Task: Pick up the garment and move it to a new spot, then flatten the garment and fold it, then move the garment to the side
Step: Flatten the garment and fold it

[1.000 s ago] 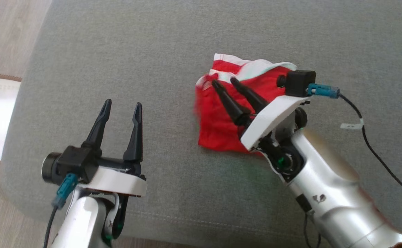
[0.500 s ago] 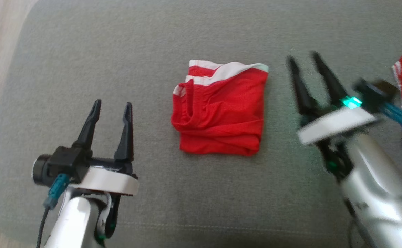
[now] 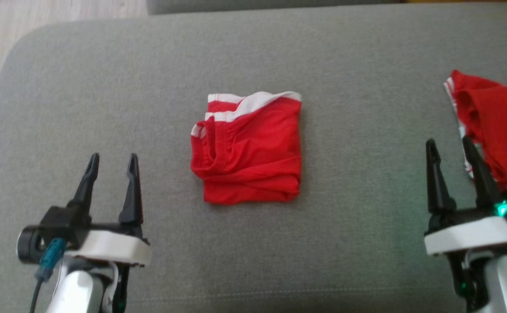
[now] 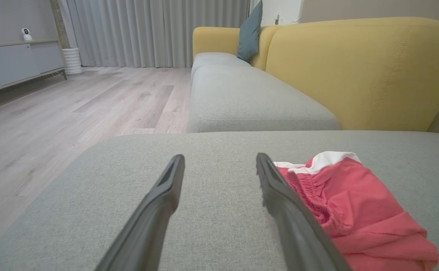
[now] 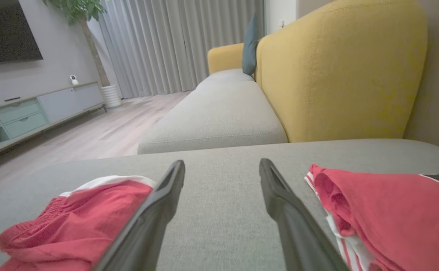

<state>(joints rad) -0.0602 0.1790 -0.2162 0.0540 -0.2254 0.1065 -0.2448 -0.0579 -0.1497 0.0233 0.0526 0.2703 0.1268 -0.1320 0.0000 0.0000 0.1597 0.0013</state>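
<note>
While left hand (image 3: pixel 114 156), right hand (image 3: pixel 448 141) gape, garment (image 3: pixel 249 152) between.

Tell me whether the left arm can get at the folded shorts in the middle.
Probably yes: the left pincer is open, and only bare cushion lies between it and the shorts.

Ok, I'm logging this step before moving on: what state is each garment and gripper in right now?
folded red garment: folded into a compact square, lying flat on the grey cushion, nothing touching it.
second red garment: lying folded at the right, partly cut off by the picture's edge.
left gripper: open, empty, left of the folded garment.
right gripper: open, empty, close beside the second garment; contact unclear.
</note>
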